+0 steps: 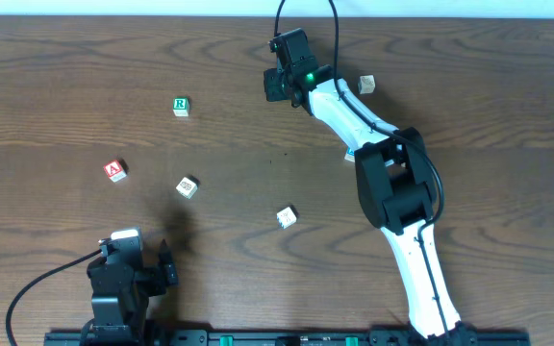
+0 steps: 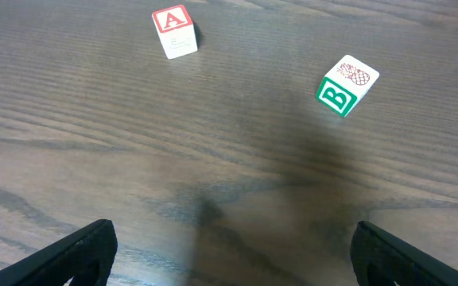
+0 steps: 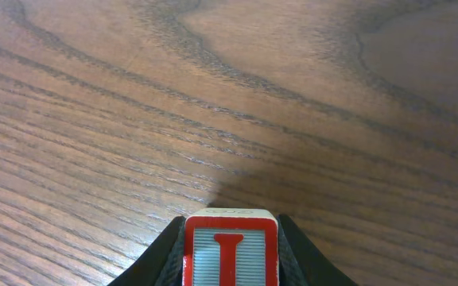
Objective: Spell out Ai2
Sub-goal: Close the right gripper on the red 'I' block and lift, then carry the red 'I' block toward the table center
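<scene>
The red "A" cube [image 1: 114, 170] lies at the left of the table and shows in the left wrist view [image 2: 173, 32] at the top left. My left gripper [image 1: 133, 274] is open and empty [image 2: 229, 262], well in front of the "A" cube. My right gripper [image 1: 279, 85] is at the far centre of the table, shut on the red "I" cube [image 3: 230, 253], with the I facing the camera. The gripper hides that cube in the overhead view. I cannot read a blue "2" on any cube.
A green "R" cube [image 1: 181, 106] lies far left. A green "B" cube [image 1: 187, 186] [image 2: 347, 85] lies right of the "A". Unread cubes lie at centre [image 1: 287, 217] and far right [image 1: 366, 85]. A blue-edged cube [image 1: 351, 154] peeks from under the right arm.
</scene>
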`<action>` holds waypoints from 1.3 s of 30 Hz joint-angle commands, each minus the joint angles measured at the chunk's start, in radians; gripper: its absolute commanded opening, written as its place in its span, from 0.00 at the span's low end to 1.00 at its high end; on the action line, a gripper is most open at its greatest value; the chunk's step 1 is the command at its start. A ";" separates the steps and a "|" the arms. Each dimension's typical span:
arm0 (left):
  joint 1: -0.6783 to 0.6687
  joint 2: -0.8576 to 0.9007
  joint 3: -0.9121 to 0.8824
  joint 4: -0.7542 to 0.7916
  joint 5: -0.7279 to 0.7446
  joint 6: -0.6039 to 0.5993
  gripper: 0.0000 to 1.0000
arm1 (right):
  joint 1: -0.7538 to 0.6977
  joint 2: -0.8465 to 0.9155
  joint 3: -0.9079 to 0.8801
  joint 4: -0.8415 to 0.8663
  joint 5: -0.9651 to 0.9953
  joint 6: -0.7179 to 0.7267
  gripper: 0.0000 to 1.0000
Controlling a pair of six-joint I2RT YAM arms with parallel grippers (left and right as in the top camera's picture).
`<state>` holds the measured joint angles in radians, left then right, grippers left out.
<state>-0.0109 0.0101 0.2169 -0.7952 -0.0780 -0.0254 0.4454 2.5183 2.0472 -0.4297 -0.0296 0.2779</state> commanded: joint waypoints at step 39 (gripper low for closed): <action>0.004 -0.005 -0.029 -0.041 -0.010 0.003 0.96 | 0.171 -0.509 -0.531 -0.306 0.154 0.157 0.01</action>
<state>-0.0109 0.0101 0.2169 -0.7952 -0.0780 -0.0254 0.5987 2.0464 1.5551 -0.7513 0.1043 0.3840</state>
